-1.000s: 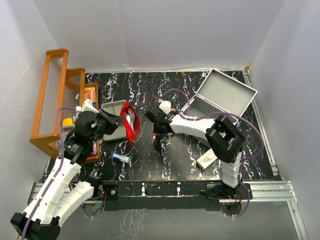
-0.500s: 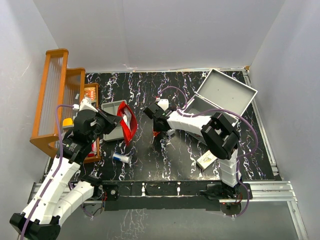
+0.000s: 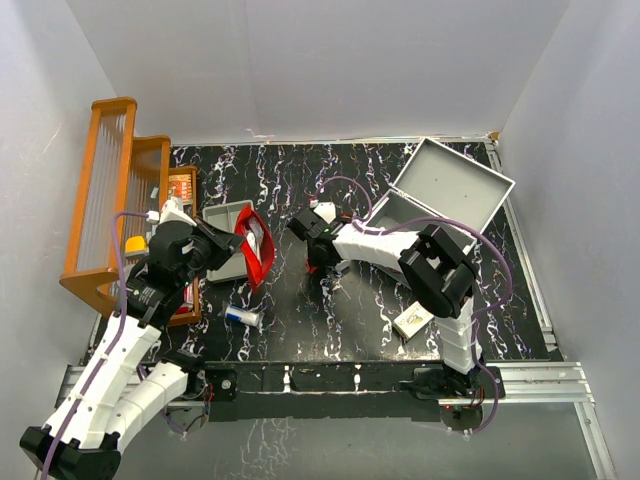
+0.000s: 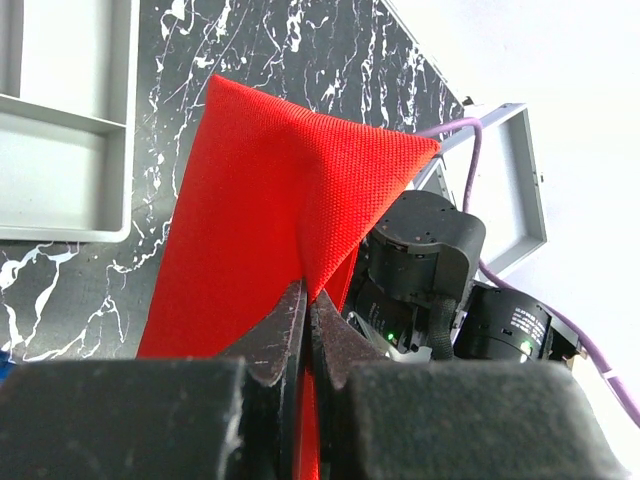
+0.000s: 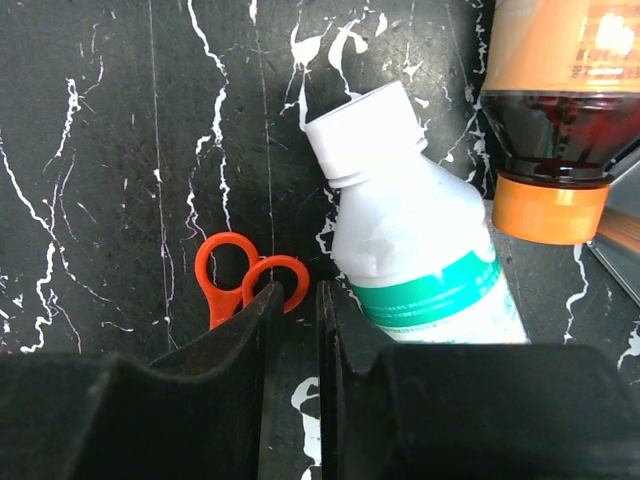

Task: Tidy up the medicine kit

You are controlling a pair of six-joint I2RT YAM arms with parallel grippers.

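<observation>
The medicine kit (image 3: 455, 185) is seen open at the back right of the table (image 3: 300, 320). A red pouch (image 4: 270, 200) is pinched in the closed left gripper (image 4: 308, 300) beside a grey tray (image 4: 60, 130). The right gripper (image 5: 295, 300) is held nearly closed at orange scissors (image 5: 250, 272); whether they are gripped cannot be told

1. No wording legible anywhere.
2. White plastic bottle with a green label band (image 5: 420, 250): print too blurred to read.
3. Dark-brown bottle with an orange label (image 5: 565, 60): pale marks only, unreadable.
4. Red fabric pouch (image 3: 266, 265): white patch, no legible sign.
5. Small cream carton (image 3: 413, 320): print too small.
</observation>
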